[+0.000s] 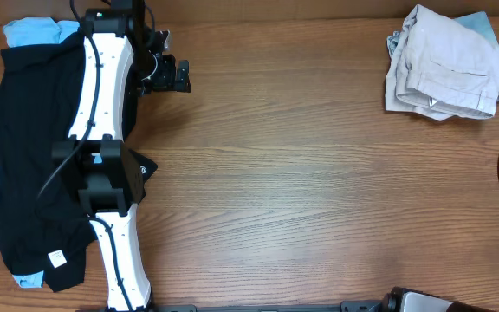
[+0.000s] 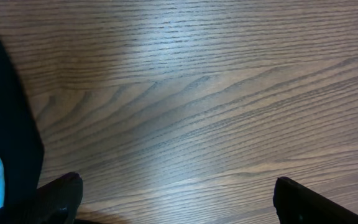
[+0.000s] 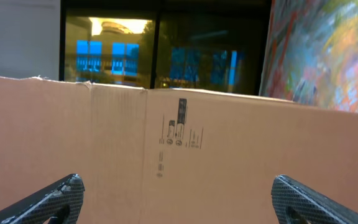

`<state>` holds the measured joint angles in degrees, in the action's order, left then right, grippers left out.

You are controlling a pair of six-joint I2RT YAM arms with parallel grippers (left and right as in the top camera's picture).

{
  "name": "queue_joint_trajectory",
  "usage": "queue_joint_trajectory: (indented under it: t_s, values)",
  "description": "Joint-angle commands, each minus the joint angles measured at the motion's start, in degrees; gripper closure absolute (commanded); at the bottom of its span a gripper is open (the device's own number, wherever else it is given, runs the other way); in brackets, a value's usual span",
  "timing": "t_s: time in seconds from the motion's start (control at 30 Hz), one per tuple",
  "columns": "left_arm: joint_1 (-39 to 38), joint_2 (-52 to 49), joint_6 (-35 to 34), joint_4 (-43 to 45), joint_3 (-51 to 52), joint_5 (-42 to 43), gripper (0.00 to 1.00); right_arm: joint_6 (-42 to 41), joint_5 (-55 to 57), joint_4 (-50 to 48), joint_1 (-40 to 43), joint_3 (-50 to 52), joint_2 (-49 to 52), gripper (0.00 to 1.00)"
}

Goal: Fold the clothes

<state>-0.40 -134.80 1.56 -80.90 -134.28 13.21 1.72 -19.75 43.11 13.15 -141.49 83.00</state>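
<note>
My left end effector (image 2: 178, 199) spread wide, empty, over worktop (image 2: 216, 93) beside black garment (image 1: 33, 165) — my right end effector (image 3: 178, 199) spread too, facing cardboard (image 3: 241, 155), possibly box.

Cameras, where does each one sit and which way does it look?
Overhead: above the table, looking straight down at black garment and beige shorts; left arm shows.
Left wrist: on the left arm, looking down at bare wood and the garment's edge; left gripper fingertips wide apart.
Right wrist: faces sideways at a cardboard wall and windows; right gripper fingertips wide apart.
Shared: overhead and left wrist both show table and black garment.
</note>
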Motion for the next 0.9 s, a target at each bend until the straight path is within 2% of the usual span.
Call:
queue_joint_trajectory:
  t_s: [0.0,0.23,0.43,0.47,0.63,0.67,0.87]
  values:
    - [0.02,0.11,-0.31,0.2,0.31,-0.33,0.0,-0.07,-0.07,0.72,0.31,1.88,1.73,0.0]
    - [0.0,0.11,-0.31,0.2,0.31,-0.33,0.0,-0.07,-0.07,1.44,0.31,1.92,1.9,0.0]
    - [-0.07,0.11,-0.31,0.2,0.31,-0.33,0.0,0.28,0.22,13.62,-0.04,5.07,-0.57,0.0]
    - [-0.04,0.11,-0.31,0.2,0.31,-0.33,0.0,0.74,0.94,12.57,-0.26,6.82,-1.55,0.0]
    - [0.07,0.11,-0.31,0.2,0.31,-0.33,0.0,0.87,1.22,-3.08,-3.21,27.89,-11.67,0.0]
    - [0.04,0.11,-0.31,0.2,0.31,-0.33,0.0,0.83,1.18,-11.13,-4.02,39.06,-16.9,0.0]
    - [-0.02,0.11,-0.31,0.2,0.31,-0.33,0.0,0.85,0.76,-32.15,-7.13,71.87,-32.26,0.0]
